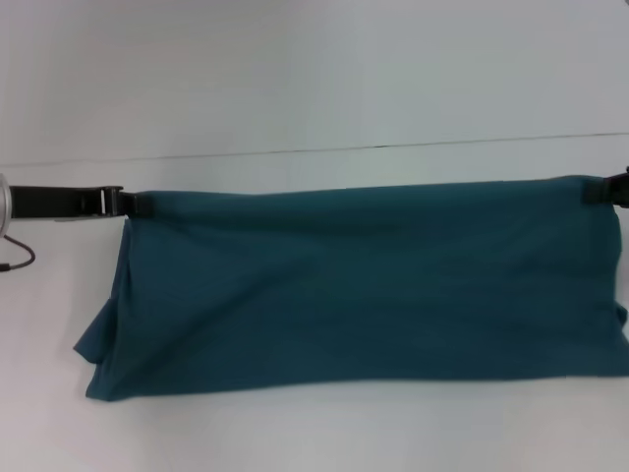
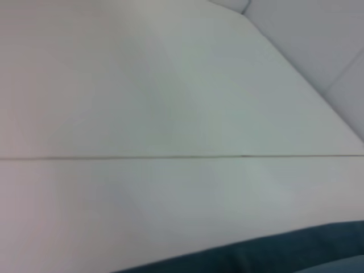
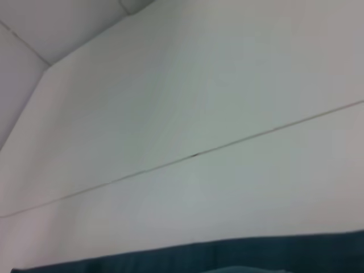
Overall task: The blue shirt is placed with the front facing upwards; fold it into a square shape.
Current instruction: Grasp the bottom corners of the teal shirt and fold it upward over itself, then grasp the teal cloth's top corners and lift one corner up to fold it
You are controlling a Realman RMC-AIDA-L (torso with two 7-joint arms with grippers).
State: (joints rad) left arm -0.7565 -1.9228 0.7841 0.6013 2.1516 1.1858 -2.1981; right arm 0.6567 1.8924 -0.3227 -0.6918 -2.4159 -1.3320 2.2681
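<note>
The blue shirt [image 1: 364,290] is a wide dark teal band across the white table, with no lettering showing. Its far edge runs taut and straight between my two grippers. My left gripper [image 1: 136,204] is shut on the far left corner of the shirt, with its arm reaching in from the left edge. On the far right corner, my right gripper [image 1: 598,190] is shut at the picture's edge. The near left corner is rumpled and bulges outward. Each wrist view shows only a strip of the shirt [image 2: 284,253] [image 3: 227,256].
The white table [image 1: 314,88] has a thin dark seam [image 1: 393,146] running across it behind the shirt. A cable [image 1: 18,258] loops at the far left edge. In the wrist views, the table's far edges meet a pale wall.
</note>
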